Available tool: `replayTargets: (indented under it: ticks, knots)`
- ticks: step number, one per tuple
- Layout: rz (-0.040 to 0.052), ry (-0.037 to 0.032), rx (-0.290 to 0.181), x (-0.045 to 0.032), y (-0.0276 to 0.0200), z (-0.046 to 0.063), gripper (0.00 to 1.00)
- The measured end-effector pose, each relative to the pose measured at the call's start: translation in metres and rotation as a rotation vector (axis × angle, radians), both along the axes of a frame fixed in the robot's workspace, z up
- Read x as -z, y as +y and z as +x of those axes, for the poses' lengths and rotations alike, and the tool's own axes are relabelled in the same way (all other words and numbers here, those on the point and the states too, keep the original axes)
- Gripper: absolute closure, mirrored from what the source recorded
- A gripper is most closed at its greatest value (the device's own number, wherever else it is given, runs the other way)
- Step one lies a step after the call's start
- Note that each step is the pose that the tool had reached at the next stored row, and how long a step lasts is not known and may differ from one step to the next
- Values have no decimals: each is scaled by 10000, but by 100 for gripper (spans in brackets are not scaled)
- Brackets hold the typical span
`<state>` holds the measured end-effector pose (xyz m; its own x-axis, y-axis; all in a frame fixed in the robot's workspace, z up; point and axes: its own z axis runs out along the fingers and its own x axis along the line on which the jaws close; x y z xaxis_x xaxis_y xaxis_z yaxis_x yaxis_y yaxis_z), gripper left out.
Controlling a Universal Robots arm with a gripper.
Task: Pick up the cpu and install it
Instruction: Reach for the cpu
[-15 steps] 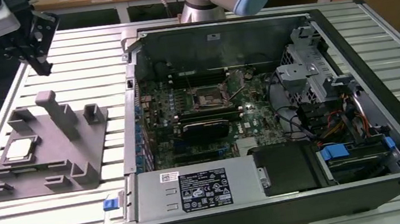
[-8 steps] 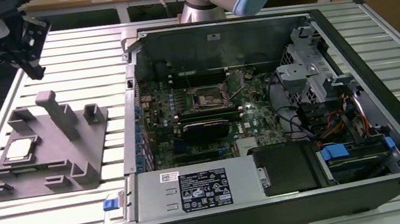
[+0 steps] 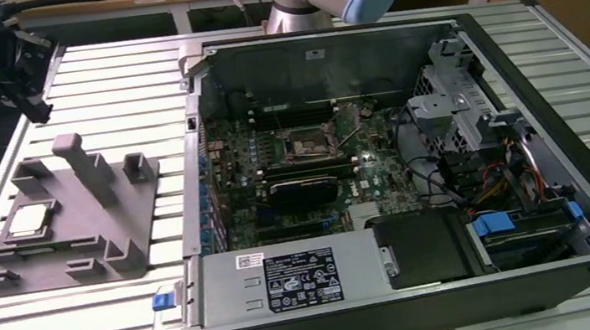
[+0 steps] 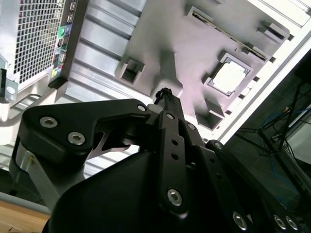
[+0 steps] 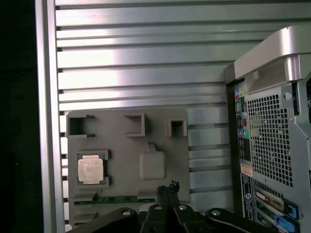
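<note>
While your pincer hangs clear of the grey fixture, closed up tight and holding nothing, the cpu lies flat in a fixture recess near the bench edge on the exterior view's left. Judge it light, stiff and fragile; take it by opposite rims.

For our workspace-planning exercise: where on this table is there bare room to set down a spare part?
Bare slats on the table behind the grey holder and in front of it, plus a narrow strip between holder and computer case. Inside the case is crowded.
</note>
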<state>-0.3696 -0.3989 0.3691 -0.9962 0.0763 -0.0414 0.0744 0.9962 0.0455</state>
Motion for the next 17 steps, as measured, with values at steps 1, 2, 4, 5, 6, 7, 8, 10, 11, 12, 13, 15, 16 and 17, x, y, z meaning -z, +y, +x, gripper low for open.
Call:
replayTargets:
  ticks: [1, 2, 4, 5, 6, 7, 8, 10, 11, 12, 13, 15, 16, 17]
  knots:
    - [0, 0, 1, 7, 0, -22, 89]
    - [0, 0, 1, 14, 0, -44, 89]
    - [1, -1, -1, 30, 0, -88, 89]
    - [1, -1, 0, 38, 0, -108, 89]
    - [1, 0, 0, 45, 0, -128, 89]
    - [1, 0, 0, 53, 0, -148, 89]
    - [0, 0, 1, 62, 0, -171, 89]
    - [-1, 1, 0, 81, 0, -214, 89]
    - [0, 0, 0, 92, 0, -234, 89]
    - [0, 0, 1, 103, 0, -253, 89]
    - [0, -1, 1, 116, 0, -271, 89]
    - [0, 0, 2, 142, 0, -302, 89]
    - [0, -1, 2, 155, 0, -318, 89]
    - [0, 0, 2, 166, 0, -333, 89]
